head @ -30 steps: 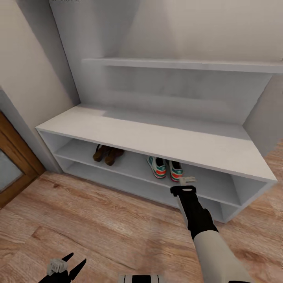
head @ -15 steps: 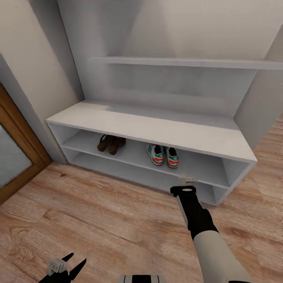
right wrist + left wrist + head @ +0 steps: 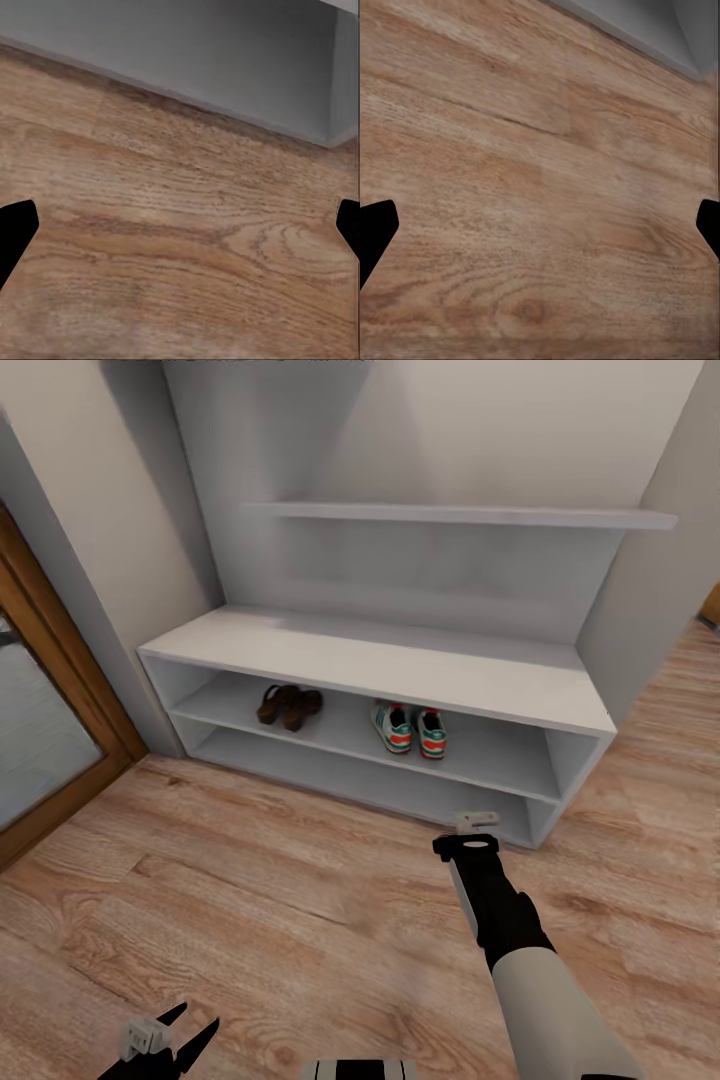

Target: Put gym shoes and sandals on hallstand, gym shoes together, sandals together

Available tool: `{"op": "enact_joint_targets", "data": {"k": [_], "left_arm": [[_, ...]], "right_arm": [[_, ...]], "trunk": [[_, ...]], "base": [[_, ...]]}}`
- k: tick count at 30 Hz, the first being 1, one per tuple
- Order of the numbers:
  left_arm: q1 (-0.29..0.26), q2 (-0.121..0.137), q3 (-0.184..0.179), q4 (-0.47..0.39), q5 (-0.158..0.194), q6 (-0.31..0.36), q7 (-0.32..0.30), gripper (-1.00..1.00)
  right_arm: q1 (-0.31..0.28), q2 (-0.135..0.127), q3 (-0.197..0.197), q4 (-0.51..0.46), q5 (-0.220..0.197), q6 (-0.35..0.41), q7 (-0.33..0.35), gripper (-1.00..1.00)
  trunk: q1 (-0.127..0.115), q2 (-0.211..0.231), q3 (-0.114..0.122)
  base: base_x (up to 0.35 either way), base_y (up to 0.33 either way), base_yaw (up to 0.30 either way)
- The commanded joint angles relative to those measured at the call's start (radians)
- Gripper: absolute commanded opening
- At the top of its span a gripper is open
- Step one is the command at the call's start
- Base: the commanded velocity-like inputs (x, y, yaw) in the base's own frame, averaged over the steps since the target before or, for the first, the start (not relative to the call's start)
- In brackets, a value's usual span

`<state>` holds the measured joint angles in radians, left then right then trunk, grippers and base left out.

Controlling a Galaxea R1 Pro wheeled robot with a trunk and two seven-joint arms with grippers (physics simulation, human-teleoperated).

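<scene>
White, teal-striped gym shoes (image 3: 411,728) parked side by side on the upper open tier of the light-grey shoe rack (image 3: 380,665), heels toward the room, just right of centre. Dark brown sandals (image 3: 289,705) paired on the same tier, further left, touching or nearly so, well apart from the gym shoes. Lower tier seen in shadow beneath. Flat bench top of the rack above the shoes, and one long upper shelf (image 3: 450,515) fixed on the grey back panel higher up.

Warm wood-grain floor (image 3: 250,890) spread in front of the rack. Wood-framed door (image 3: 40,700) with a glass pane standing at the left edge, beside a pale wall.

Right arm stretched forward over the floor, its right tool (image 3: 476,821) hanging near the rack's lower right corner, apart from both pairs. From the right wrist view, black fingertips (image 3: 15,225) set at opposite edges of the picture, spread wide over bare planks with the grey base of the rack beyond. Left tool (image 3: 165,1040) low at the near edge of the head view, over the floor; from the left wrist view, its fingertips (image 3: 373,225) likewise spread wide, nothing between them but plank grain and a strip of grey at one corner.
</scene>
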<state>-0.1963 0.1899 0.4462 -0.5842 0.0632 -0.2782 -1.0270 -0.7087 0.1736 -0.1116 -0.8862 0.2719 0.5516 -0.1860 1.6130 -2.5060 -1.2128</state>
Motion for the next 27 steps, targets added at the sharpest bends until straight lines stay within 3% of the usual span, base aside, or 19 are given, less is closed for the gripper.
{"op": "enact_joint_targets", "data": {"k": [1,18,22,23,27], "left_arm": [[-0.001,0.0,0.002,0.001,0.001,-0.006,-0.004,1.0],[0.0,0.002,0.002,0.001,0.006,-0.006,-0.006,1.0],[0.0,0.003,0.002,0.001,0.007,-0.006,-0.007,1.0],[0.0,0.003,0.002,0.0,0.007,-0.006,-0.006,1.0],[0.0,0.004,0.002,0.001,0.008,-0.006,-0.007,1.0]], "right_arm": [[0.0,0.001,-0.002,-0.001,0.004,0.004,0.0,1.0],[0.001,0.001,-0.002,0.035,0.004,0.004,0.001,1.0],[0.001,0.001,-0.002,0.112,0.005,0.001,0.002,1.0],[0.002,0.001,-0.002,0.184,0.005,-0.008,0.002,1.0],[0.002,0.001,-0.002,0.228,0.006,-0.034,0.003,1.0]], "trunk": [[-0.001,0.0,-0.001],[-0.001,0.0,-0.001],[-0.001,0.0,-0.001],[-0.001,0.0,-0.001],[-0.001,0.0,-0.001]], "base": [[-0.311,0.0,0.0],[-0.058,0.0,0.0],[-0.002,0.0,0.0],[0.0,0.0,0.0],[0.0,0.0,0.0]]}}
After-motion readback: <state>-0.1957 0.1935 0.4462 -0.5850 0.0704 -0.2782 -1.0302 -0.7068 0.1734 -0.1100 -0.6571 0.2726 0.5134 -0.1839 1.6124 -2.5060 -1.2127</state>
